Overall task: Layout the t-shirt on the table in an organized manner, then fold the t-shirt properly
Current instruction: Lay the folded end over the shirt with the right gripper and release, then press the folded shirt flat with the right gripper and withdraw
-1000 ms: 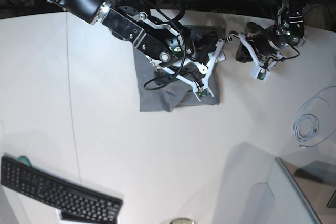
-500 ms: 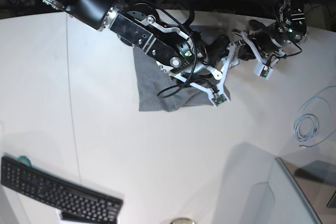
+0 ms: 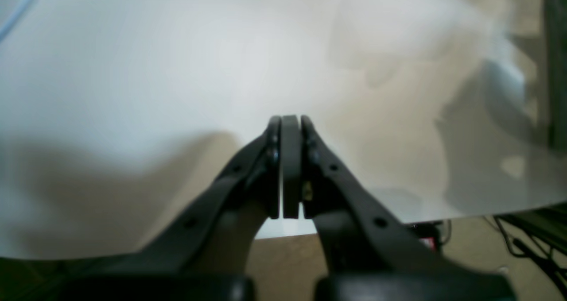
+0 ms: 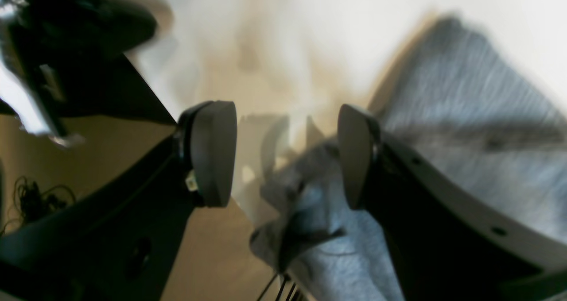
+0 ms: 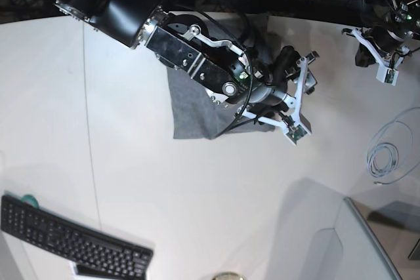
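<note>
**mika_r:** Where's the t-shirt (image 5: 197,106) right now? Looks already folded to me: a compact grey block toward the far edge of the worktop (image 5: 164,195), about mid-width, with the right arm slung right over it.

**dof7:** Yeah. The right end effector (image 5: 296,100) sits just past the shirt's edge on the side facing the other arm, jaws spread wide, nothing pinched between them. My guess is it's either lining up on that edge or clear of it after a fold. Can't say which.

**mika_r:** And the left one?

**dof7:** The left end effector (image 5: 382,54) is parked off by the far corner, well apart from the shirt. Its wrist cam shows the pads (image 3: 290,166) pressed flat together, no cloth in there, just bare worktop beyond. Reads like it's staying out of the way.

**mika_r:** The base view hides a lot under that big arm though.

**dof7:** That's where the right wrist cam helps. Blurry, but you see a bunched bit of grey knit (image 4: 310,212) down between the pads (image 4: 212,152), not pinched, and flat fabric off to one side. The base view gives the overall outline, plus the keyboard (image 5: 72,240) at the near corner and a coiled cable (image 5: 387,155).
</note>
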`<action>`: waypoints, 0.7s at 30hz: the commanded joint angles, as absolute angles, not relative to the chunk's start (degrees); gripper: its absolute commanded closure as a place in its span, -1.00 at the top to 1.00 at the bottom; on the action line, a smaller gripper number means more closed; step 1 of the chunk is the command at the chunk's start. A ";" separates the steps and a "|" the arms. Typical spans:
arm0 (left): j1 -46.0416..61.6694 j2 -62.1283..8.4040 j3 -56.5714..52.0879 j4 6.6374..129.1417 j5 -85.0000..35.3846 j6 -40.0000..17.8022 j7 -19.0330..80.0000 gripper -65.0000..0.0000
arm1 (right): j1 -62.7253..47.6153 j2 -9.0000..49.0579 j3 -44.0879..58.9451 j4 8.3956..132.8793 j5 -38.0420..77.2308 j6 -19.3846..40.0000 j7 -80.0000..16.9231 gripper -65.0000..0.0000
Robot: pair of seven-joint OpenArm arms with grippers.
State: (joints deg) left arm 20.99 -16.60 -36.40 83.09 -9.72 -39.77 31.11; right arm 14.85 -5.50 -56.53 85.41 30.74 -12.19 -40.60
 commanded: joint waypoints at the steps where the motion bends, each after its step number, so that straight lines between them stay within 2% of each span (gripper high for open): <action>1: 20.97 -17.63 -36.97 82.95 -10.42 -40.00 30.37 -1.00 | 16.13 -5.32 -56.04 90.59 31.43 -11.56 -39.96 0.03; 5: 20.97 -17.63 -37.05 81.10 -10.42 -40.00 30.11 -1.00 | 15.87 1.63 -54.11 107.47 31.43 -19.12 -49.54 0.03; 8: 21.14 -17.63 -37.14 80.48 -10.51 -40.00 30.02 -1.00 | 12.53 6.29 -49.45 110.81 31.78 -24.40 -53.67 -0.01; 10: 21.05 -17.54 -38.46 80.57 -10.51 -40.00 30.02 -1.00 | 9.27 8.48 -46.20 109.58 31.60 -23.52 -53.67 -0.28; 13: 20.97 -17.54 -39.52 80.84 -10.51 -40.00 30.02 -1.00 | 5.49 9.36 -43.65 106.59 31.43 -20.00 -53.58 -0.98; 16: 20.88 -17.63 -39.52 81.10 -10.51 -40.00 30.02 -1.00 | 3.12 9.36 -42.15 103.60 31.34 -19.03 -53.23 -0.93; 18: 20.88 -17.80 -39.60 80.92 -10.51 -40.00 30.02 -1.00 | 1.98 9.45 -42.33 101.93 31.34 -19.03 -50.86 -1.00; 21: 21.49 -18.86 -40.92 80.57 -10.51 -40.00 30.02 -1.00 | 1.36 9.36 -42.59 97.89 31.43 -18.95 -48.57 -1.00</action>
